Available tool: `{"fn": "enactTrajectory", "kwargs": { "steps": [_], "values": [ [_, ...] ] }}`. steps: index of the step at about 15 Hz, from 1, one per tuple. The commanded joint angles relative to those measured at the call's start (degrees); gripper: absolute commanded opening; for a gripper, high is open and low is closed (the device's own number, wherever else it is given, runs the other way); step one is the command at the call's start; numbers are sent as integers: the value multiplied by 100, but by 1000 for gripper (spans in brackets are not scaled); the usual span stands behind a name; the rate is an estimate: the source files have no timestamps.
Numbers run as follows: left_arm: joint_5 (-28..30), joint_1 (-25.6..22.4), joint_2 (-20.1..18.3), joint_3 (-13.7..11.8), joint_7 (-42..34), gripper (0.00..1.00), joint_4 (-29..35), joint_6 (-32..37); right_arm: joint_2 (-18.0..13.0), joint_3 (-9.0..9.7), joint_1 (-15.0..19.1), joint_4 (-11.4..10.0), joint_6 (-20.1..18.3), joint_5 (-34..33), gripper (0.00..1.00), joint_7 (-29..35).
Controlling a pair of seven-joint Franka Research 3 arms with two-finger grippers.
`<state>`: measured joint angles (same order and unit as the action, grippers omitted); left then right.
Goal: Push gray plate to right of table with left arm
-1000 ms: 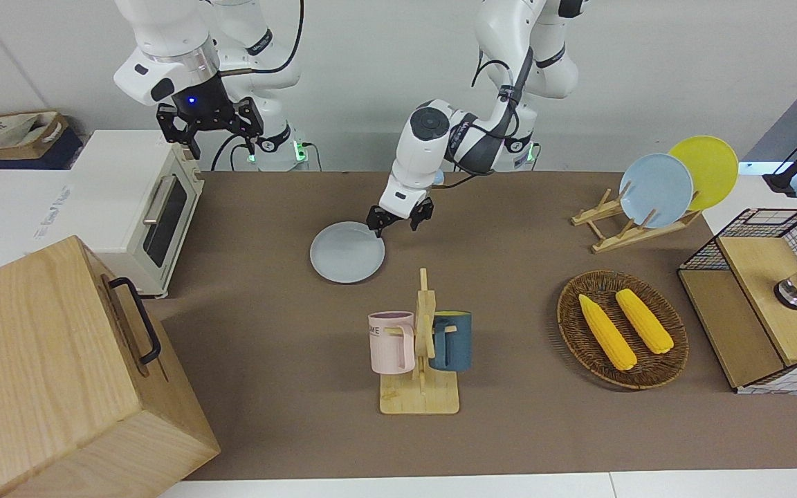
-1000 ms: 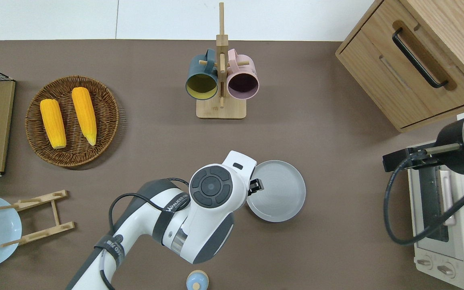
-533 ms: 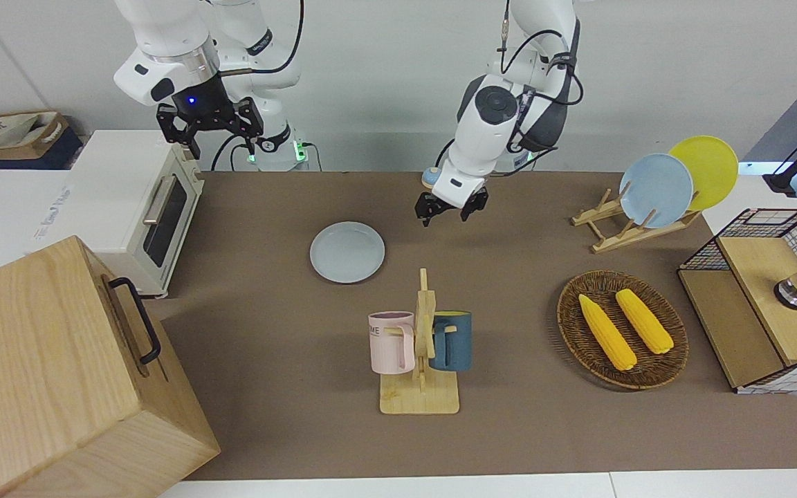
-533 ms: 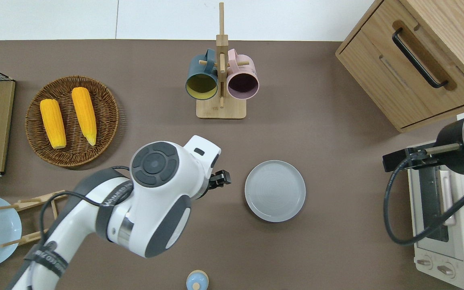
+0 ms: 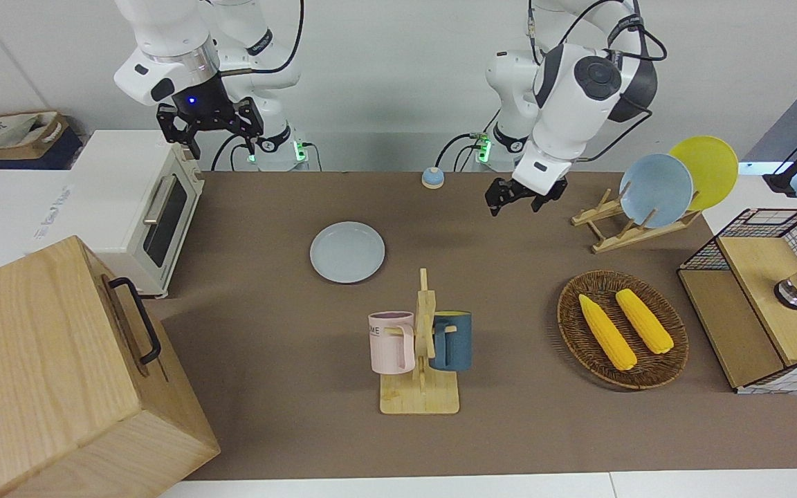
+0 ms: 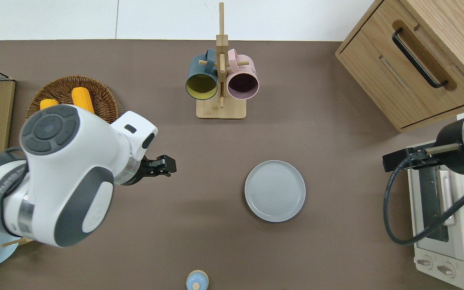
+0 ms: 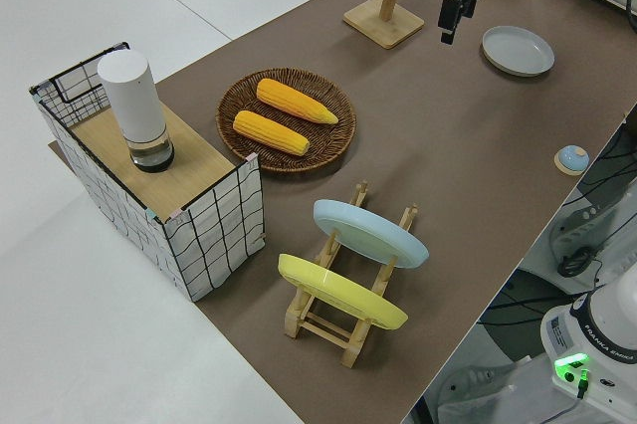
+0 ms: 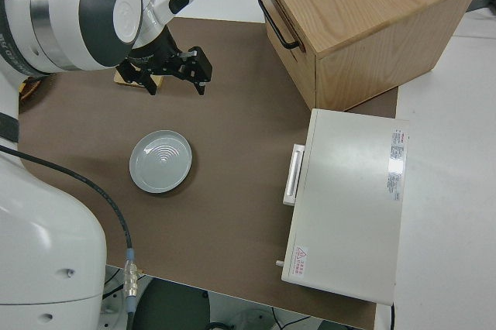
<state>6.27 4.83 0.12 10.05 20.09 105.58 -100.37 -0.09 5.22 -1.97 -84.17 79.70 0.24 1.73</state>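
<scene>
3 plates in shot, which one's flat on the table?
The gray plate, lying flat on the table toward the right arm's end. The light-blue plate and yellow plate stand tilted in the wooden rack.

Bright, even overhead lighting; soft shadows under my arm on table [image 6: 328, 133]; focus sharp; no glare.

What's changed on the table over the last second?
The left gripper, which was at the rim of the round pale gray plate, rose and swung away toward the left arm's end of the table. It holds nothing. The plate stayed put; the right arm remains parked.
</scene>
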Motion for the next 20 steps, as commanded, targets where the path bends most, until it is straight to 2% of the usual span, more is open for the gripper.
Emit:
{"fn": "enactTrajectory", "kwargs": {
  "steps": [1,8,13,20],
  "values": [
    [-248,-473,-21,58,-644,991,-397,499,-43,23,65,6,-69,46,983,-6],
    [-398,-1308,-21,58,-2007,993,-837,931,-43,32,65,-3,-69,46,983,-15],
    [-538,-1652,-21,23,-2965,995,-1004,984,-43,32,65,6,-69,46,983,-15],
    [-618,-1688,-12,41,-3046,995,-1259,1054,-43,23,65,-3,-69,46,983,-15]
  ]
}}
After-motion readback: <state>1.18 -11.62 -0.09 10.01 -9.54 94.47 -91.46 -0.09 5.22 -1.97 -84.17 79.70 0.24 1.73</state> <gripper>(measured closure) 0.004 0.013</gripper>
